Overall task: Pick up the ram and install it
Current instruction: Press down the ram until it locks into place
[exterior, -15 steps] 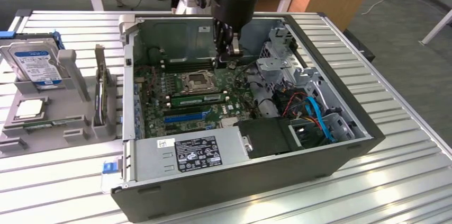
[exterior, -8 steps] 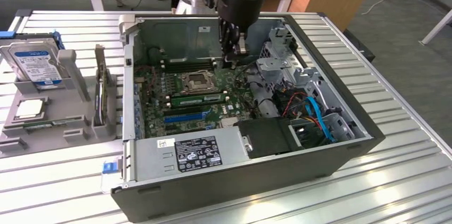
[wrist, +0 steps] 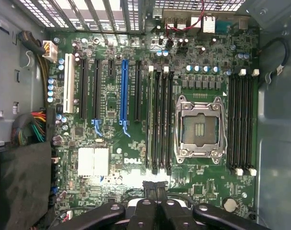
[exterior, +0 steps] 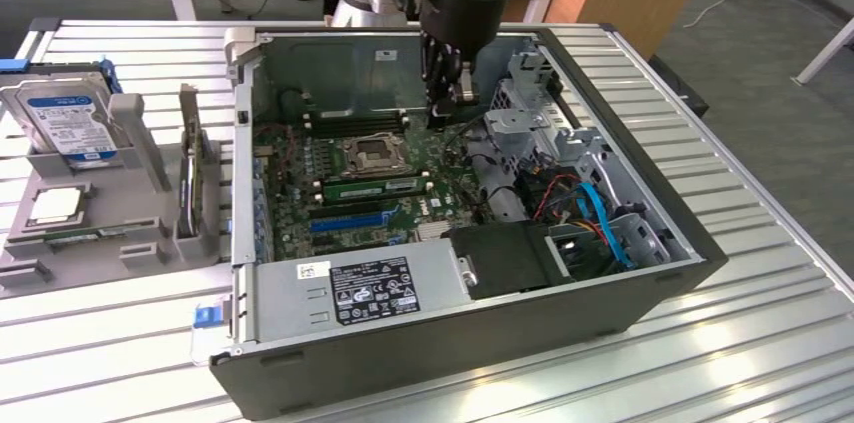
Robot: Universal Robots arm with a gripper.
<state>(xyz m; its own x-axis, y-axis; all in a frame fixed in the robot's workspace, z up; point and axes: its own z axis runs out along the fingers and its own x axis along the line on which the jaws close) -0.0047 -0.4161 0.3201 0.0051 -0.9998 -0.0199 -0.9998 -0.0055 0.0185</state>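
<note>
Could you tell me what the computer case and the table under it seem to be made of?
The computer case looks like sheet metal: dark painted outer walls, bare grey folded panels inside. The table appears to be ribbed aluminium or steel slats, silvery and glossy enough to catch bright reflections; which metal cannot be told.

A ribbed metal bench [exterior: 747,343] carries an open computer case [exterior: 441,343] and, just beside it on the exterior view's left, a grey parts holder [exterior: 80,243].

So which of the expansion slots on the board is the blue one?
The blue slot sits between the short black slot and a full-length black slot. The rest are black, apart from the white slot at the row's end.
</note>
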